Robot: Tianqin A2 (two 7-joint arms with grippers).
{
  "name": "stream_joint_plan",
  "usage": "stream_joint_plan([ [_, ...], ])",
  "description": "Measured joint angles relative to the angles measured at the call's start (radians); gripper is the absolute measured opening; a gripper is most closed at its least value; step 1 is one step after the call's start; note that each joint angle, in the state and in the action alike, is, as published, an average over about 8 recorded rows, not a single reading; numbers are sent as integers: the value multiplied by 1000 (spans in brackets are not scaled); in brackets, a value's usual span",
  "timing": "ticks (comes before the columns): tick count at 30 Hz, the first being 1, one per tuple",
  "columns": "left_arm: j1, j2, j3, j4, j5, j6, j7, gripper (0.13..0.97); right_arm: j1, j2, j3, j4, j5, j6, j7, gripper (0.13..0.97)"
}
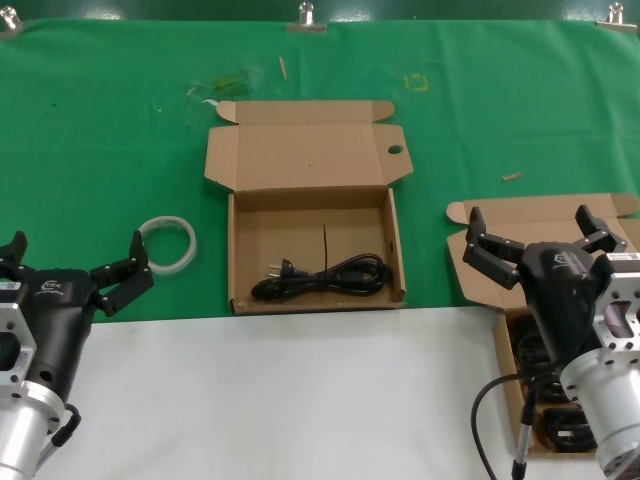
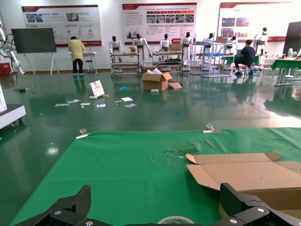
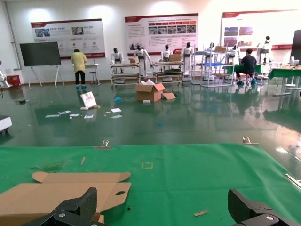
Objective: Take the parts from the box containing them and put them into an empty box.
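The middle box is open, with a round hole in a flap of its lid. One black cord lies along its near wall. The plain-lidded box at the right holds more black cords, partly hidden by my right arm. My right gripper hangs open above that box with nothing in it. In the right wrist view the gripper faces bare green cloth beside the holed lid. Left of the middle box, my left gripper is open and holds nothing.
A white plastic ring lies on the green cloth between my left gripper and the middle box, and also shows as the ring in the left wrist view. Small wooden scraps lie on the cloth. A white surface covers the near table.
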Motion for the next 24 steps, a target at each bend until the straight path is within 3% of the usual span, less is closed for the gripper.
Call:
stream_joint_plan([
  [24,0,0,0,0,0,0,0,965,0,0,0,0,0,0,0,966],
])
